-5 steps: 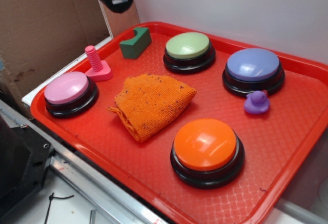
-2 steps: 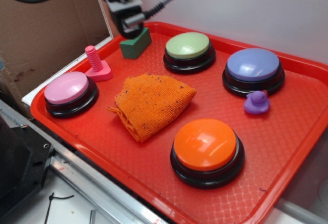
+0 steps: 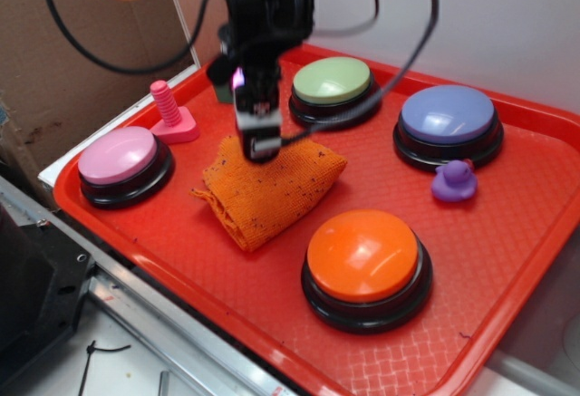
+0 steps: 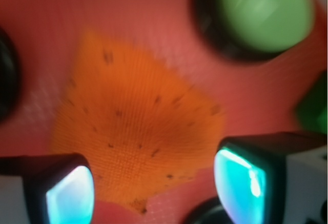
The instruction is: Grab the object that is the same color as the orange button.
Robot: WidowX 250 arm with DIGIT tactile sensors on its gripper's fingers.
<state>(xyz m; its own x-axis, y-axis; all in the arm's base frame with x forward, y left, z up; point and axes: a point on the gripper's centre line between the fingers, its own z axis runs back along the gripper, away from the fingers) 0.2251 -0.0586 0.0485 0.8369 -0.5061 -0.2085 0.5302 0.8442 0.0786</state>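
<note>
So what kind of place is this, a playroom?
Probably a robot test bench, not a playroom: toys sit on a red tray, a cardboard sheet serves as a backdrop, and a cabled arm's end effector hangs over the orange cloth.

Surface: red plastic tray (image 3: 535, 233) with a waffle texture.
Middle: orange knitted cloth (image 3: 272, 192), crumpled.
Front: orange button (image 3: 362, 255).
Left: pink button (image 3: 118, 156); pink bolt-shaped toy (image 3: 172, 115).
Back: green button (image 3: 333, 81).
Right: purple button (image 3: 449, 115), purple duck (image 3: 453, 181) just before it.
</note>
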